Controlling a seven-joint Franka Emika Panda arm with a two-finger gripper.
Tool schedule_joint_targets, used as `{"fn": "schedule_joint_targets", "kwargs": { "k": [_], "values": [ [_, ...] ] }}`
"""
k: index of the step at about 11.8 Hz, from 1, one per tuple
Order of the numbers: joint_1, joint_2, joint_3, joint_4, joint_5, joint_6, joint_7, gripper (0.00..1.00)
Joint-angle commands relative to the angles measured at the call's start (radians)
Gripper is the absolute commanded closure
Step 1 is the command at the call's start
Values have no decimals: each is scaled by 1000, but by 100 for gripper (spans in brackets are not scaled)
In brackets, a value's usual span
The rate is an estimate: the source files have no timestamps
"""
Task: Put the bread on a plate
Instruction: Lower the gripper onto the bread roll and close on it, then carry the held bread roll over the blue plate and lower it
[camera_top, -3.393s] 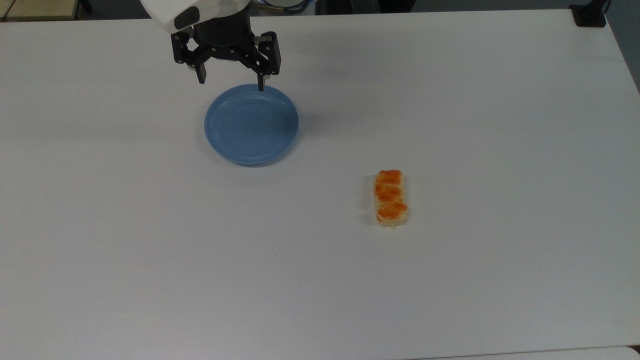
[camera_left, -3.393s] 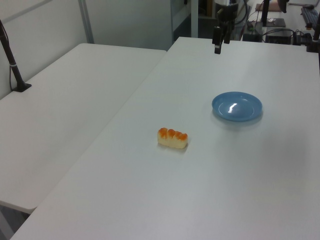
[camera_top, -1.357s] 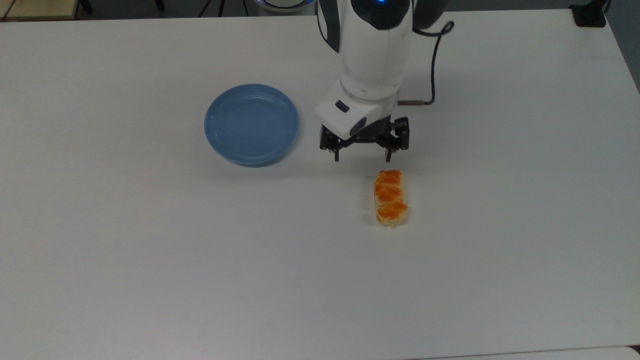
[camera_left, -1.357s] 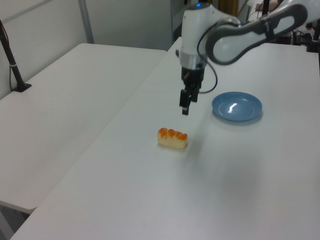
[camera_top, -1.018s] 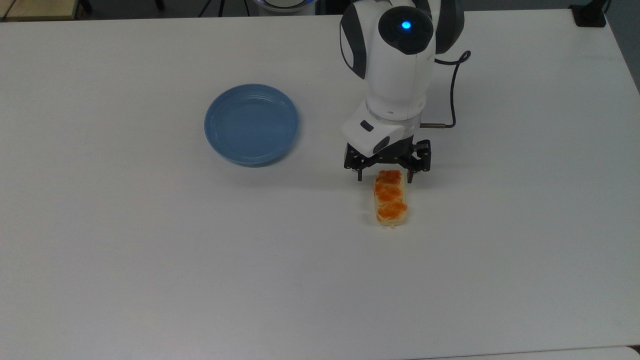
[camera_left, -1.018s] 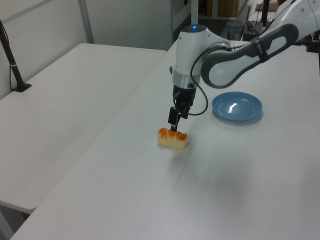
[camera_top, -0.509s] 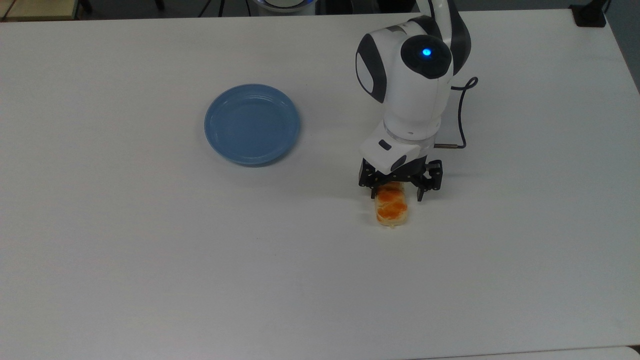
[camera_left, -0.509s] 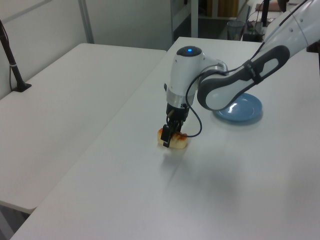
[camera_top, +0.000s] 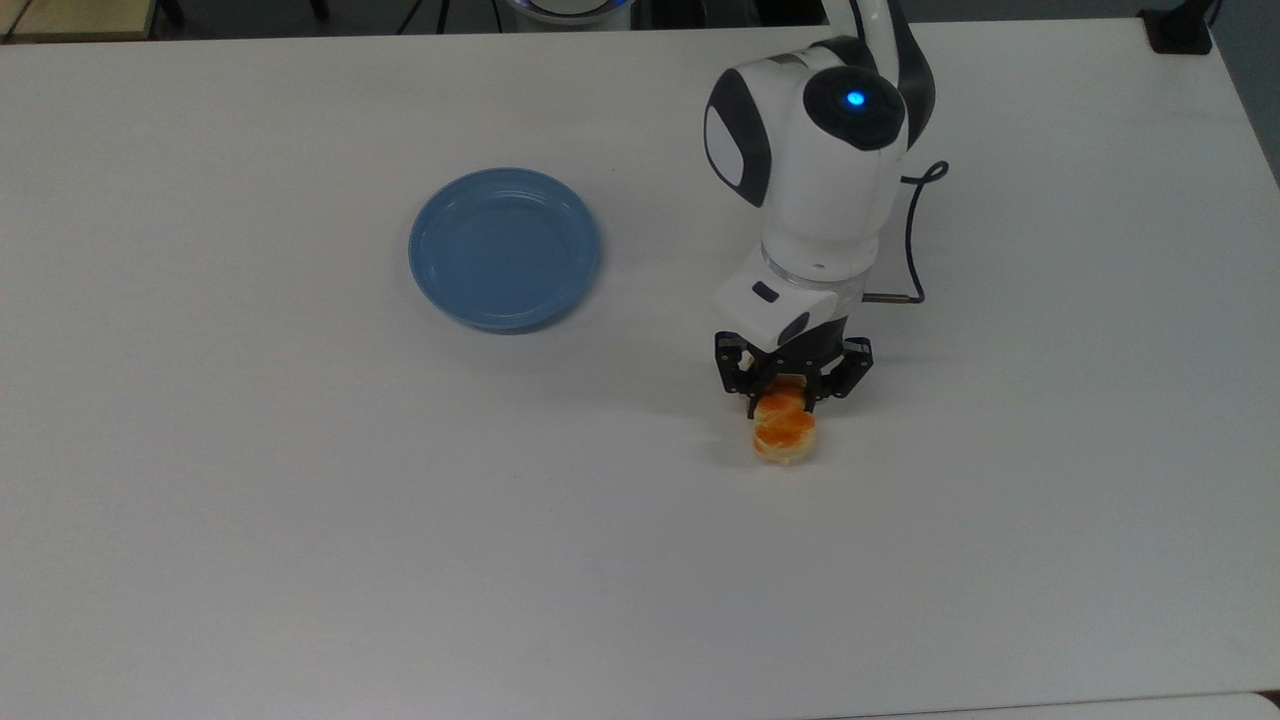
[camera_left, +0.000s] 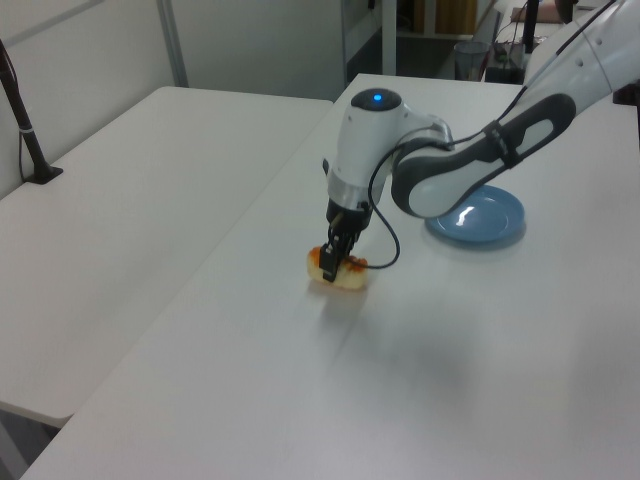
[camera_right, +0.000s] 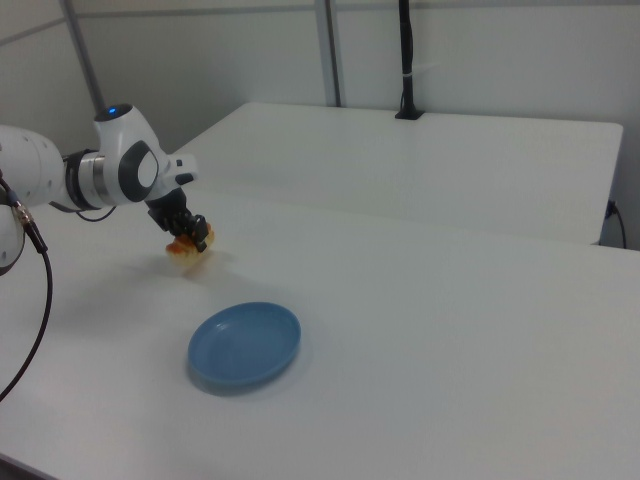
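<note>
The bread (camera_top: 786, 436), a pale-yellow loaf with orange-brown glazed bumps, is held at its far end by my gripper (camera_top: 785, 398), which is shut on it. The loaf looks tilted, its near end sticking out below the fingers. In the left view the gripper (camera_left: 338, 262) pinches the bread (camera_left: 342, 278) just above the white table. The right view has the bread (camera_right: 182, 248) under the gripper (camera_right: 190, 238), with a shadow beside it. The blue plate (camera_top: 503, 248) lies bare to the top view's left of the gripper, also seen as the plate (camera_left: 475, 213) and the plate (camera_right: 245, 345).
The white table (camera_top: 300, 500) stretches wide around both things. A black cable (camera_top: 915, 240) loops off the arm's wrist. A black clamp (camera_top: 1180, 30) sits at the far right corner. A second table with a black post (camera_left: 25, 140) adjoins in the left view.
The arm travelled from above the plate to the bread, came down over its far end, and the fingers closed on it. The loaf now looks shorter, tilted and slightly shifted.
</note>
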Motion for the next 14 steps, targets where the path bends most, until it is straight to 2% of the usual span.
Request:
{"fn": "schedule_joint_targets", "kwargs": {
  "k": [1,3,5,8,11,13,14],
  "values": [
    [-69,-158,3,-102,-1,-167,-132,47],
    [-155,-256,29,-213,7,-217,-262,44],
    [-222,-336,29,-295,27,-295,-383,44],
    [-290,-425,24,-429,27,-304,-496,42],
    [-319,-434,7,-511,24,-289,-531,41],
    [-319,-436,4,-537,21,-289,-530,38],
    [-319,-433,4,-540,21,-287,-525,30]
  ]
}}
